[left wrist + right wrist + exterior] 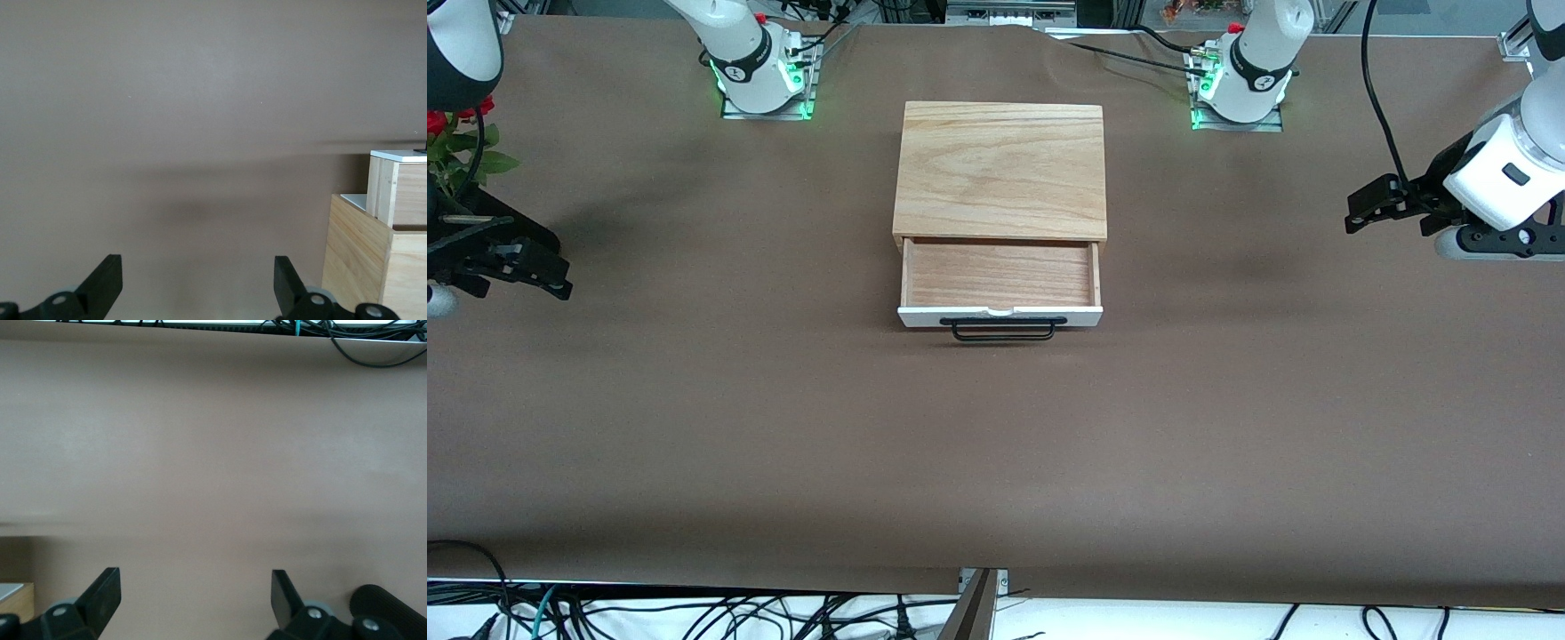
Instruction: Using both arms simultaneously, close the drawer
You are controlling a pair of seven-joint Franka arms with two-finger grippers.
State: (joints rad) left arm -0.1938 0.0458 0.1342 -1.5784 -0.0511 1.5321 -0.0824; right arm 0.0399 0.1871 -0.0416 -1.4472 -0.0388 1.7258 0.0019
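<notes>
The light-oak box (1001, 169) stands mid-table between the two arm bases. Its drawer (999, 274) is pulled out toward the front camera, showing its reddish-brown inside, white front panel (925, 315) and black wire handle (1003, 329). My left gripper (1383, 212) hangs open and empty above the table at the left arm's end, well clear of the box. My right gripper (543, 267) hangs open and empty at the right arm's end. The left wrist view shows its open gripper (197, 283) with the box (360, 260) and drawer (400, 187) beside it. The right wrist view shows its open gripper (195, 590) over bare cloth.
A brown cloth (996, 462) covers the table. A red rose with green leaves (454, 133) stands at the right arm's end, close to the right gripper. Cables (694, 613) lie past the table edge nearest the front camera.
</notes>
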